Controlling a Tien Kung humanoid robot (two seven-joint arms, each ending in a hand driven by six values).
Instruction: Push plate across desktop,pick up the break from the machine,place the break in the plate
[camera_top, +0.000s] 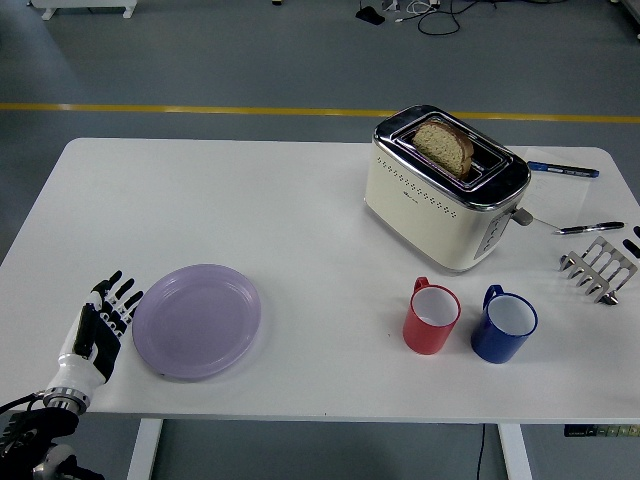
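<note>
**Head view: left hand flat against the plate's left rim**

Head view shows the white table (300, 210) from above, with the left hand (98, 330) coming in at the lower-left corner. Its fingers (118, 296) are stretched out straight and slightly fanned, holding nothing; their tips lie just beside the left rim of the lilac plate (197, 320), and whether they actually touch it cannot be told. The plate sits flat on the near-left part of the table, close to the front edge.

Well apart from it, on the far-right part of the table, stands the cream and chrome toaster (446, 190), set at an angle. A slice of bread (444, 146) stands upright in its top slot, about half of it showing above the chrome.

In front of the toaster, a red mug (431, 317) and a blue mug (504, 325) stand side by side, close but not touching, both upright. A metal toast rack (598, 268) sits near the right edge, with two pens (563, 169) beyond it. At the right edge, just above the rack, a small dark tip shows; too little is visible to say what it is.
</note>
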